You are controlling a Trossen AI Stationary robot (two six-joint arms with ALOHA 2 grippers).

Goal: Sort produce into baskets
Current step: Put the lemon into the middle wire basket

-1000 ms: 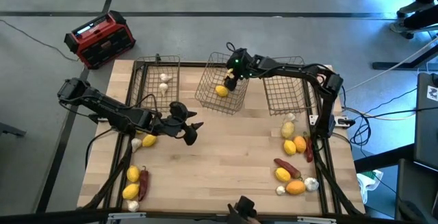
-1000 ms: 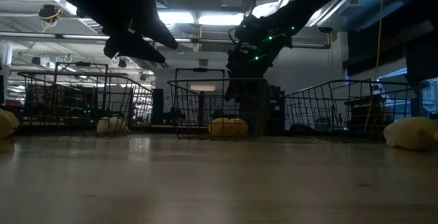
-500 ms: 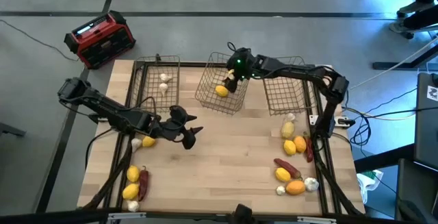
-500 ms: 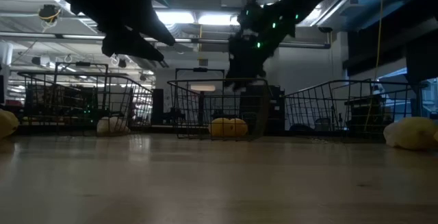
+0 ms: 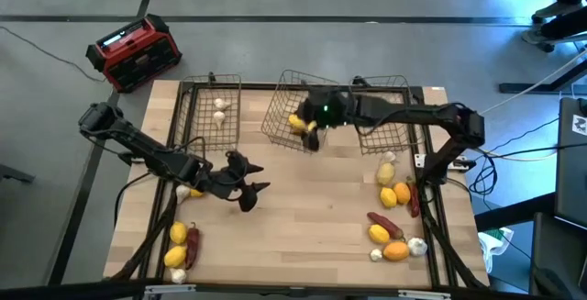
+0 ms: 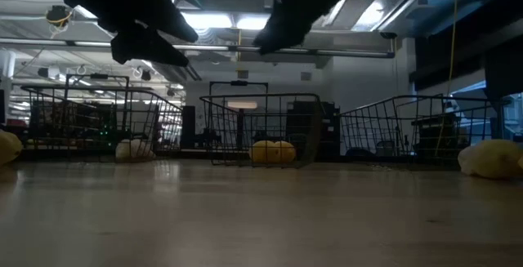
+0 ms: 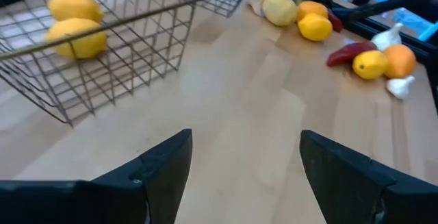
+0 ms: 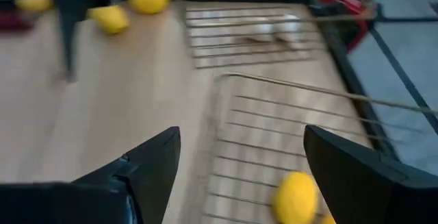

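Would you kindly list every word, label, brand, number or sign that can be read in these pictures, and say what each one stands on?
No text can be read in any view.
The red-and-black box beside the table bears a pale panel on its top, too small to read.
The baskets, produce and table show no lettering.

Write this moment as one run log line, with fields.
left gripper: open, empty, above table | right gripper: open, empty, at middle basket | lemons inside

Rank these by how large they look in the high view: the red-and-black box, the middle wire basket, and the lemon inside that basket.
1. Middle wire basket
2. Red-and-black box; clearly smaller than the basket.
3. Lemon; by far the smallest.
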